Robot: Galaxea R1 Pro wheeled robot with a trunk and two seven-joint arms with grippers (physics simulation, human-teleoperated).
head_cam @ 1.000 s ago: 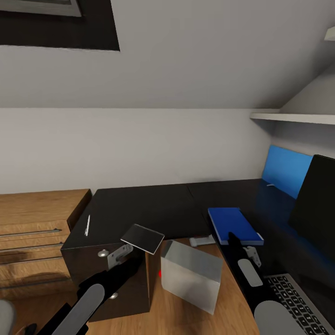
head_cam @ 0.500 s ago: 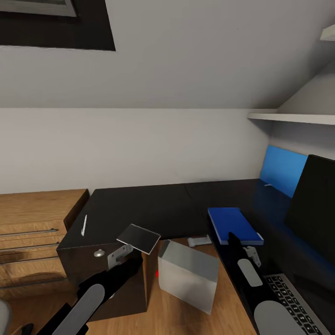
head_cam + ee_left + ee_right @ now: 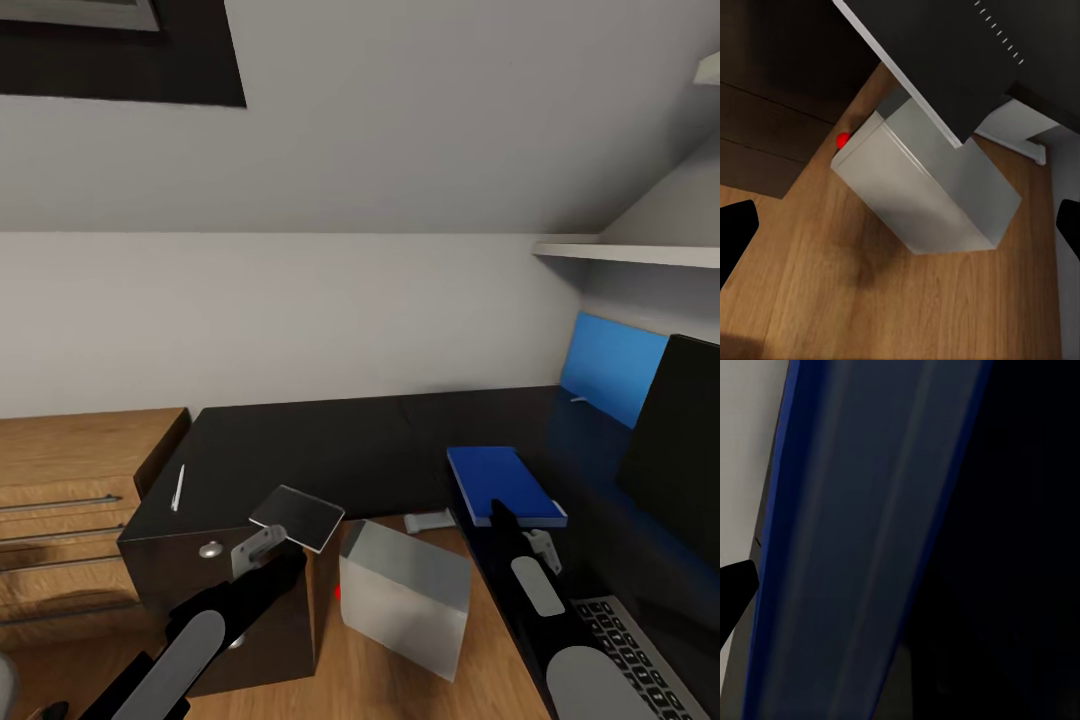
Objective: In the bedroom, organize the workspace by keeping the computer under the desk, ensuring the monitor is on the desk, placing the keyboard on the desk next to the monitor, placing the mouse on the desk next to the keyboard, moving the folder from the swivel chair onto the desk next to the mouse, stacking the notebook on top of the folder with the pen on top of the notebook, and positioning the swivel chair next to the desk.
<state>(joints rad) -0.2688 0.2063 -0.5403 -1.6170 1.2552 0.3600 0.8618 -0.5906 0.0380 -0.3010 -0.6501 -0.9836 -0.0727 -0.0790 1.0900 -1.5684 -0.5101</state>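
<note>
The dark grey notebook (image 3: pixel 297 517) lies at the front corner of the black desk (image 3: pixel 330 450), poking past its edge. My left gripper (image 3: pixel 290 560) sits just in front of and under that corner, open. In the left wrist view the notebook (image 3: pixel 945 60) crosses above the pale computer (image 3: pixel 922 187), and the fingers (image 3: pixel 735 232) stand far apart. The pen (image 3: pixel 177 488) rests farther left on the desk. The blue folder (image 3: pixel 503 483) lies on the right wing. My right gripper (image 3: pixel 497 518) hovers open at its near edge, close over the folder (image 3: pixel 847 540). The monitor (image 3: pixel 680 440) and keyboard (image 3: pixel 630 650) are at the right.
The computer (image 3: pixel 405 595) stands on the wooden floor in the desk's inner corner, near a white leg (image 3: pixel 430 520). A light wooden drawer unit (image 3: pixel 70 470) adjoins the desk on the left. A blue wall panel (image 3: pixel 610 365) and a shelf (image 3: pixel 630 252) are on the right.
The whole view has shifted a little: desk, pen, notebook and computer slid left and slightly down together, so the camera moved. Both arms keep their places in the picture.
</note>
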